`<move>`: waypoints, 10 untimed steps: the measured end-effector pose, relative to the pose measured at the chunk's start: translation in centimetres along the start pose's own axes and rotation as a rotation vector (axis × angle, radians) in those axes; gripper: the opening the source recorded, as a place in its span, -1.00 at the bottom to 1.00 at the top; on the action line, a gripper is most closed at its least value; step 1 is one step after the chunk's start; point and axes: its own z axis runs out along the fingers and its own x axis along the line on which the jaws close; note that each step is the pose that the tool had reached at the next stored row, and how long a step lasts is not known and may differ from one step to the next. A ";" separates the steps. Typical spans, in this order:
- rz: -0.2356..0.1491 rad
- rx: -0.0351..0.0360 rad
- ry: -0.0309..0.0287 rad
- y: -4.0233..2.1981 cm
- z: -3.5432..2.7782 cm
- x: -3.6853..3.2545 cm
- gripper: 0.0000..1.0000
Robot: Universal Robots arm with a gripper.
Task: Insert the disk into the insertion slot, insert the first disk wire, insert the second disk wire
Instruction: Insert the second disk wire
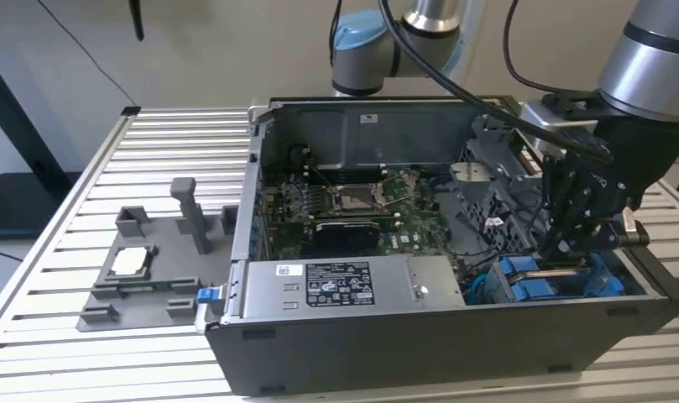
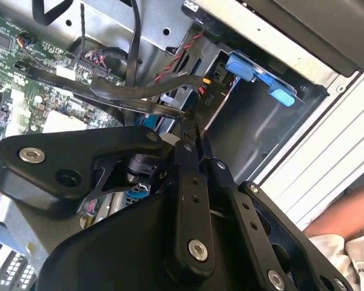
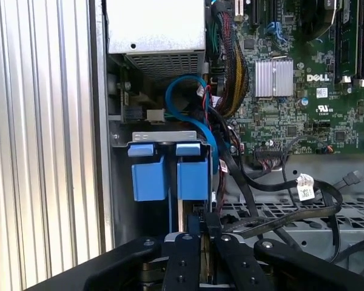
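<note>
My gripper (image 1: 566, 252) reaches down into the open computer case (image 1: 351, 353), at the exterior view's right. It stands just above the insertion slot (image 1: 540, 284), a grey metal bay with blue rails. In both wrist views the fingertips (image 3: 183, 237) are pressed together on the end of a black flat wire (image 3: 273, 221) that trails off toward the motherboard. The same wire (image 2: 121, 94) runs up to the gripper (image 2: 190, 130) in the second wrist view. Two blue tabs (image 3: 170, 176) of the slot (image 3: 161, 138) lie right in front of the gripper (image 3: 194, 223). I cannot make out the disk itself among the rails.
The motherboard (image 1: 351, 210) and the power supply (image 1: 339, 285) fill the case's middle. Loose black and coloured cables (image 3: 230, 66) cross beside the slot. A grey fixture tray with upright posts (image 1: 148, 269) sits on the slatted table (image 1: 48, 277) at the exterior view's left. A person's arm (image 2: 343, 209) shows past the table edge.
</note>
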 end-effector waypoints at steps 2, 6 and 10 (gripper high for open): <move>0.000 0.0001 -0.0017 0.00 0.06 -0.01 -0.65; 0.000 -0.0001 -0.0008 0.00 -0.45 0.01 -0.52; 0.000 -0.0001 -0.0015 0.00 -1.47 0.06 -0.52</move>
